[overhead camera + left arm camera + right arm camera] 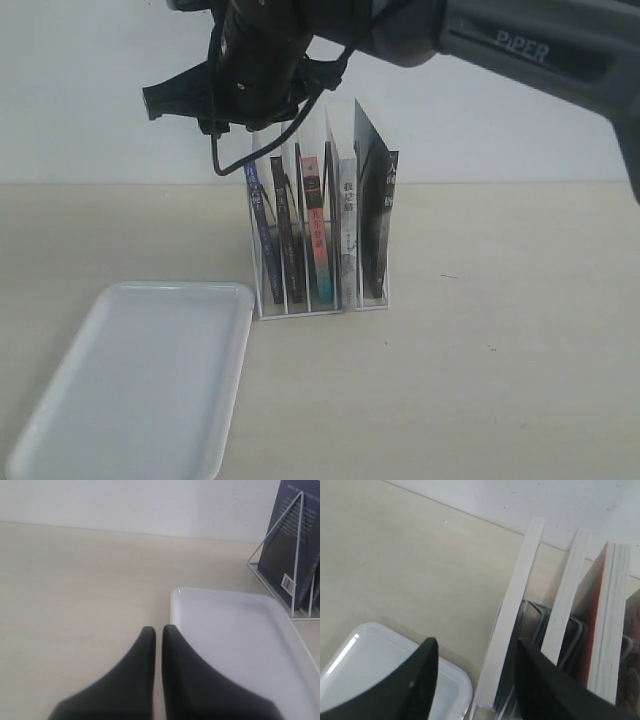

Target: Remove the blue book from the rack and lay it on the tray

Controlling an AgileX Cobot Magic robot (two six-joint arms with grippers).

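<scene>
The blue book (262, 235) stands upright in the leftmost slot of the white wire rack (300, 308). My right gripper (245, 125) hangs just above that end of the rack. In the right wrist view it is open (476, 644), its fingers straddling the top edge of the blue book (512, 630) without touching it. The white tray (150, 390) lies flat to the left front of the rack, with nothing on it. My left gripper (155, 628) is shut and holds nothing, low over the table beside the tray (230, 630). The blue book's back cover (280, 555) shows beyond the tray.
Other books fill the rack to the right of the blue one: a dark one, a pink-and-teal-spined one (317, 235), a white one (347, 240) and a black-covered one (372, 210). The right arm (540, 45) crosses overhead. A white wall stands behind the table.
</scene>
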